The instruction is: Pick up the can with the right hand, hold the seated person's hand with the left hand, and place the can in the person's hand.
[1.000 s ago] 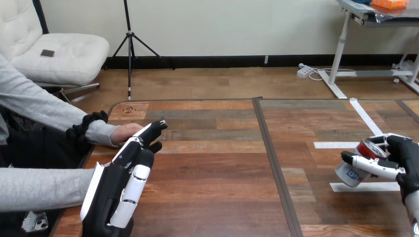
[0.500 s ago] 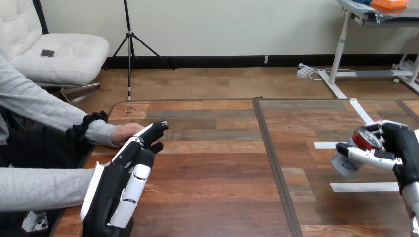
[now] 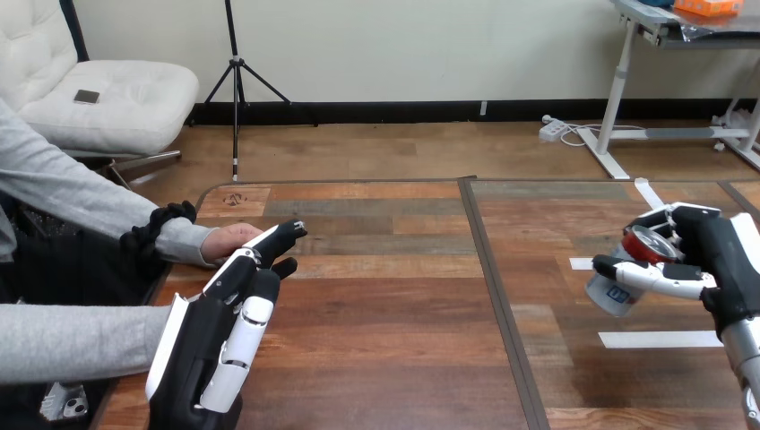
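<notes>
Surface [image 3: 394, 305], 9 o'clock: straight-fingered left hand [image 3: 215, 345] hides most of the person's hand [image 3: 226, 240]; 3 o'clock, right hand [image 3: 717, 260] clamps the can [image 3: 617, 294].

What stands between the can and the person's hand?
Nothing lies on the table between them. The right hand holds the can. The left hand lies over the person's hand, covering much of it.

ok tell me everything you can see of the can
The can is a pale, metal-looking cylinder with a red top and a blue patch on its side. It is tilted, top up and to the right, base down and left. The right hand is curled round it, thumb across its side, and it looks lifted clear of the table, over its right part.
</notes>
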